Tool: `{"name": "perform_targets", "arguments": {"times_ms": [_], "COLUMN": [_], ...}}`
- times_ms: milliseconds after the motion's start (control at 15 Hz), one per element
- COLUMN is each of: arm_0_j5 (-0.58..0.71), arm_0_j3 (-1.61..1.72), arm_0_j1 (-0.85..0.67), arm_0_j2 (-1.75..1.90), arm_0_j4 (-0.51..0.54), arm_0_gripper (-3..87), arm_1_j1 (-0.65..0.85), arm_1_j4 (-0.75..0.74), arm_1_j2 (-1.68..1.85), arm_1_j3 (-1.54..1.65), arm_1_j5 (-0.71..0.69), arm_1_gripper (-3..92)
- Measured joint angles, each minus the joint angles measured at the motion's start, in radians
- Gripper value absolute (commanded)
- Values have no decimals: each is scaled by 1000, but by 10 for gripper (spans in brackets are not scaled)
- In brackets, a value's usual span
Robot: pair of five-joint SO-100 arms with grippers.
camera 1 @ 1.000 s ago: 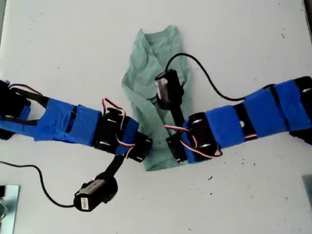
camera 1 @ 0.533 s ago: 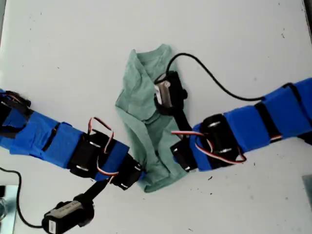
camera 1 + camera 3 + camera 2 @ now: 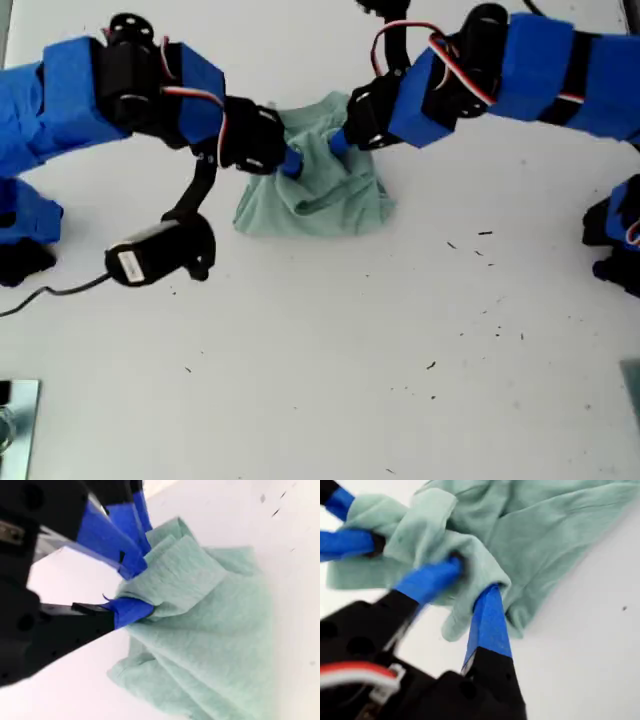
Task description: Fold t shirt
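- The bench [image 3: 320, 400] was a plain white surface that filled nearly the whole exterior view.
- Small dark specks [image 3: 484, 233] lay scattered on the bench, mostly toward the exterior view's right and lower middle; what they were could not be told.
- A pale, glassy or metallic object [image 3: 15, 425] sat at the exterior view's lower left corner, cut off by the edge and too partial to identify.
- A narrow grey strip [image 3: 632, 385] showed at the exterior view's right edge, low down, likewise cut off.
- In both wrist views, the same white bench [image 3: 600, 645] showed, with a few dark flecks [image 3: 276, 511] on it.
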Motion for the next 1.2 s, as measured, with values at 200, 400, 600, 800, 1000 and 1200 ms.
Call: {"name": "perform_targets", "arguments": {"times_ms": [200, 400, 600, 800, 1000, 1200], "arm_0_j5": [-3, 34, -14, -107, -216, -341], "arm_0_j3": [72, 318, 868, 1394, 1802, 1988], "arm_0_j1": [-123, -238, -239, -170, -46, 44], "arm_0_j2": [140, 525, 902, 1396, 1990, 2105], "arm_0_j4": [25, -2, -175, -311, -308, -314], "arm_0_gripper": [272, 272, 237, 157, 118, 106], "arm_1_j1": [74, 126, 167, 107, 48, 5], "arm_1_j4": [-295, -365, -252, 12, 109, 147], "arm_1_j2": [235, 713, 1276, 1829, 1876, 1893], "arm_1_j3": [304, 661, 1118, 1417, 1534, 1727], "arm_1_j5": [-15, 2, 72, 160, 212, 281], "arm_1_gripper": [264, 218, 218, 217, 217, 194]}}
